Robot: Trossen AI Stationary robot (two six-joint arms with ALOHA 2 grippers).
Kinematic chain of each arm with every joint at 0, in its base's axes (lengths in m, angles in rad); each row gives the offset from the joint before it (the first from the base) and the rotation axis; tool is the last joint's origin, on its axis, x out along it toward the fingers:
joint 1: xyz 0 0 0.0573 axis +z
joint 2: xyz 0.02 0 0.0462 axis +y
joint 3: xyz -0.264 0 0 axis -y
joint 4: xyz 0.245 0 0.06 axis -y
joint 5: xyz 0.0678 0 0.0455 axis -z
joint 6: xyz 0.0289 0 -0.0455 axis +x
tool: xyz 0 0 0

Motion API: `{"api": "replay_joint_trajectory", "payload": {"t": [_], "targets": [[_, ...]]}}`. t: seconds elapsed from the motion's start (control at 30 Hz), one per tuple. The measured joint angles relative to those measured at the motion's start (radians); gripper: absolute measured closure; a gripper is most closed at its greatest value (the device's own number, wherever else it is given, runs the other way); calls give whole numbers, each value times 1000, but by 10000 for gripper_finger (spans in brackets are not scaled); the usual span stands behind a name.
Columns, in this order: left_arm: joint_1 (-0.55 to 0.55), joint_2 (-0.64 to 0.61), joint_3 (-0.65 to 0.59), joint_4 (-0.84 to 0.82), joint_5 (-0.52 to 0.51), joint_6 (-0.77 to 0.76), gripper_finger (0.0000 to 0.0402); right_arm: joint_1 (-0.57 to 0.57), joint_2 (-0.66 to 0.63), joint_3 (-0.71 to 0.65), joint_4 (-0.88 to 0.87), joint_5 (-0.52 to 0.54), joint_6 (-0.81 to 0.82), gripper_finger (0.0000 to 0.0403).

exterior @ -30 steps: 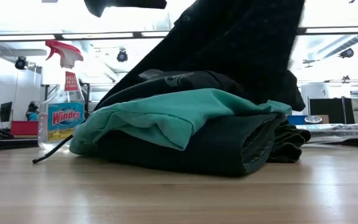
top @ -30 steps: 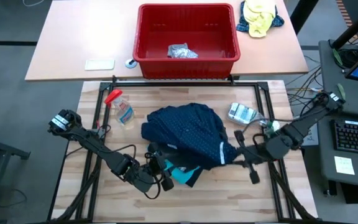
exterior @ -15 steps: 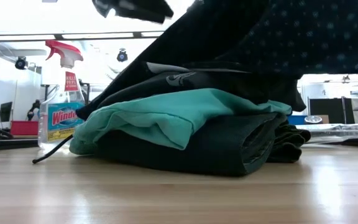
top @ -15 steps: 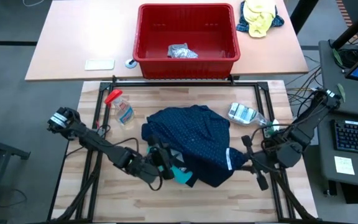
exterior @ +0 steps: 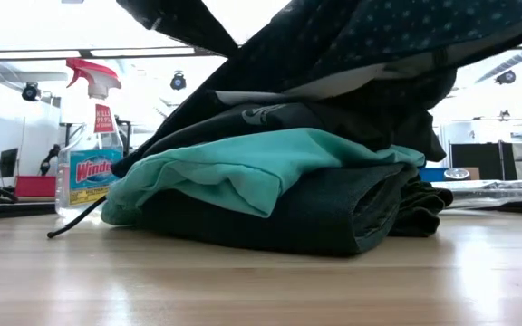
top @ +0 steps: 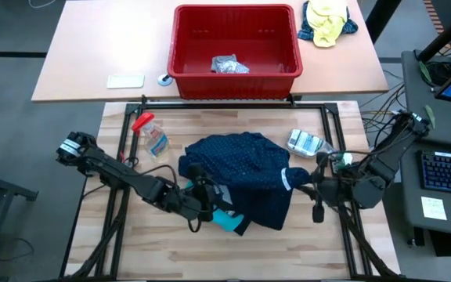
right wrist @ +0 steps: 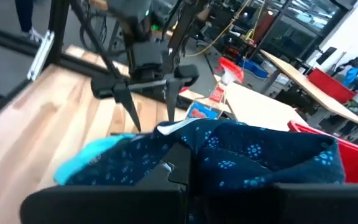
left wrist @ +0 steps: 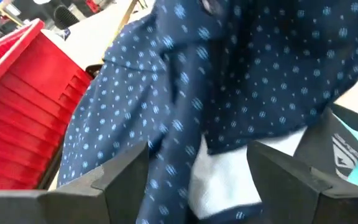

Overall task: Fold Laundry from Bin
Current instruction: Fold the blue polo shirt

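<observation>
- The left gripper point(top: 207, 205) sits at the near-left edge of the laundry pile point(top: 241, 182); seen from the right wrist, its two fingers point(right wrist: 131, 107) stand spread apart with nothing between them, their tips just off the cloth.
- The right gripper point(top: 310, 186) is at the pile's right edge, its fingers closed on a fold of the navy dotted shirt point(top: 245, 164), whose white inner lining point(top: 287, 179) shows at the pinch.
- The navy dotted shirt drapes over the top of the pile on the wooden worktop point(top: 131, 251); a turquoise garment point(exterior: 243, 167) pokes out beneath it, with darker garments point(exterior: 333, 213) under and around that.
- From table height, the left gripper shows at the top by the raised shirt, the right gripper is out of view, and the pile's far side is out of sight.
- Beyond the pile stands the red bin point(top: 236, 48), holding a small grey crumpled item point(top: 227, 65) too small to make out.
- A spray bottle point(top: 152, 135) stands left of the pile.
</observation>
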Motion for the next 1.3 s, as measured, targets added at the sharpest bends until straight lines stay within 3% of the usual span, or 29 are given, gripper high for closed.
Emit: {"api": "replay_joint_trajectory", "payload": {"t": [0.2, 0.37, 0.6, 0.77, 1.0, 1.13, 1.3], "targets": [[6, -3, 0, -45, -10, -34, 148, 0, 0, 27, -2, -2, 22, 390], [29, 15, -1, -202, -41, -126, 149, 0, 0, 27, -7, -19, 30, 390], [42, 20, -29, -257, -61, -191, 177, 2, 2, 28, -84, -22, 117, 390], [42, 19, -82, -262, -93, -227, 238, 2, 7, 25, -154, -37, 206, 390], [41, 16, -68, -267, -94, -257, 387, 8, 8, 25, -165, -129, 224, 390], [31, 15, -3, -266, -97, -222, 387, 35, 8, 25, -156, -146, 202, 390], [-1, 15, 148, -305, -97, -66, 399, 94, 9, 25, -130, -145, 162, 390]]}}
